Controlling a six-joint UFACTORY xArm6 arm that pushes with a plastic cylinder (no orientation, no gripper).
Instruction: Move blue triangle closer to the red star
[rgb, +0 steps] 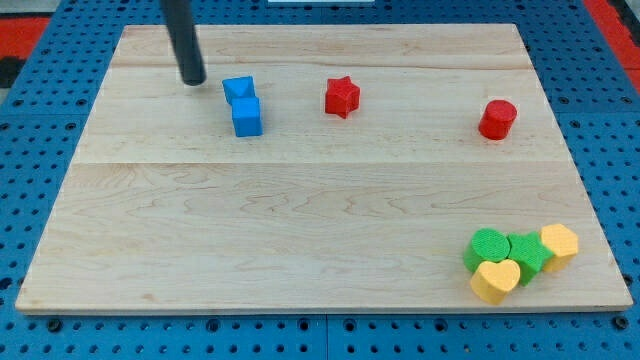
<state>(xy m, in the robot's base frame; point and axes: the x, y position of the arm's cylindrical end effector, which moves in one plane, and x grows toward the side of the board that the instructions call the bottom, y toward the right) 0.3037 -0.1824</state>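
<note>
The blue triangle (238, 89) lies on the wooden board (320, 210) at the upper left, touching a blue cube (247, 116) just below it. The red star (342, 97) sits to the view's right of the triangle, with a clear gap between them. My tip (193, 80) rests on the board just left of the blue triangle, a small gap apart from it.
A red cylinder (497, 119) stands at the right. At the bottom right a cluster holds a green round block (487, 247), a green block (525, 253), a yellow heart (495, 281) and a yellow hexagon (559, 243).
</note>
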